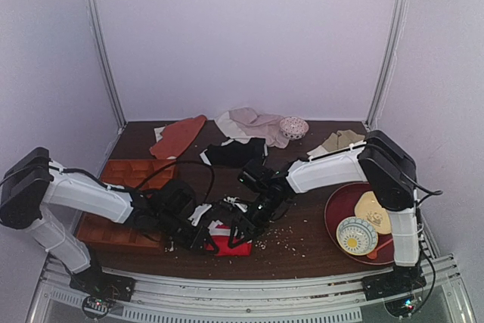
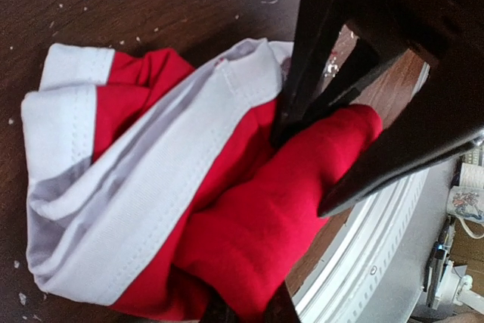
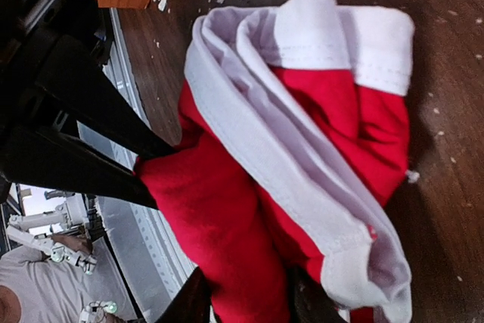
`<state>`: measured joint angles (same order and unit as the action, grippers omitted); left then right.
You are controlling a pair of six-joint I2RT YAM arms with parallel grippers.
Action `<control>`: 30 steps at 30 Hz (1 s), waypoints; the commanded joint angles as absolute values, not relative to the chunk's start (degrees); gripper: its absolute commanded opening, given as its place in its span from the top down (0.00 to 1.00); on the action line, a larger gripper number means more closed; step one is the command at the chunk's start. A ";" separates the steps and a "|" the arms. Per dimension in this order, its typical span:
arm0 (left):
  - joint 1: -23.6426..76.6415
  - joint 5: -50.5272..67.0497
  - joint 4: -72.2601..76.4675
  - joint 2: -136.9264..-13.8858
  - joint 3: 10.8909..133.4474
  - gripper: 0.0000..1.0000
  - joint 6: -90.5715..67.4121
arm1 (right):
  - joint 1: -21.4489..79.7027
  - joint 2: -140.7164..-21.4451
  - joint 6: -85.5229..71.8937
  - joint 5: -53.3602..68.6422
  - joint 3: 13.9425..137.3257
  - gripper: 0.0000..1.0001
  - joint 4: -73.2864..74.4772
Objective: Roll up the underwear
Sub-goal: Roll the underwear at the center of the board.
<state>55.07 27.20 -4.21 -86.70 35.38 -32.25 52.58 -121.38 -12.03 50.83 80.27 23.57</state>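
The underwear (image 1: pixel 227 244) is a bunched red bundle with white bands, lying on the dark table close to the near edge. Both grippers meet over it. My left gripper (image 1: pixel 203 237) is shut on a red fold of the underwear (image 2: pixel 257 217), with its dark fingertips (image 2: pixel 219 312) pinching the cloth at the bottom of the left wrist view. My right gripper (image 1: pixel 248 226) reaches in from the opposite side. A thick red fold of the underwear (image 3: pixel 227 209) fills the space between its fingers (image 3: pixel 189 302). Each wrist view shows the other gripper's black fingers against the same fold.
An orange-brown divided tray (image 1: pixel 125 175) sits left. Black briefs (image 1: pixel 234 153), a rust garment (image 1: pixel 178 138), a pale pink garment (image 1: pixel 253 125), a patterned bowl (image 1: pixel 293 127) and a tan garment (image 1: pixel 340 141) lie behind. A dark red plate (image 1: pixel 340 202) with a bowl (image 1: pixel 357 234) stands right.
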 commanded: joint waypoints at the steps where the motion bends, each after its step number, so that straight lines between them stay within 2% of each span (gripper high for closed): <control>1: 55.37 30.97 -9.30 -87.57 35.19 1.00 -32.63 | 52.32 -116.41 -12.83 42.49 77.48 0.65 20.83; 9: 55.38 31.55 -10.58 -88.37 36.31 1.00 -32.58 | 55.96 -109.04 -11.48 31.82 74.12 0.63 19.99; 16: 55.28 32.59 -11.77 -89.60 37.75 1.00 -32.88 | 66.16 -103.54 -7.18 12.41 73.38 0.63 22.86; 30: 54.42 35.22 -12.89 -92.28 39.42 1.00 -32.89 | 80.11 -106.05 0.59 -14.98 71.02 0.63 21.88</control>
<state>54.89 34.87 -8.91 -90.67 39.16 -32.60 78.52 -104.27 -3.57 -3.51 71.83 21.47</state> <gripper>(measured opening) 0.052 0.366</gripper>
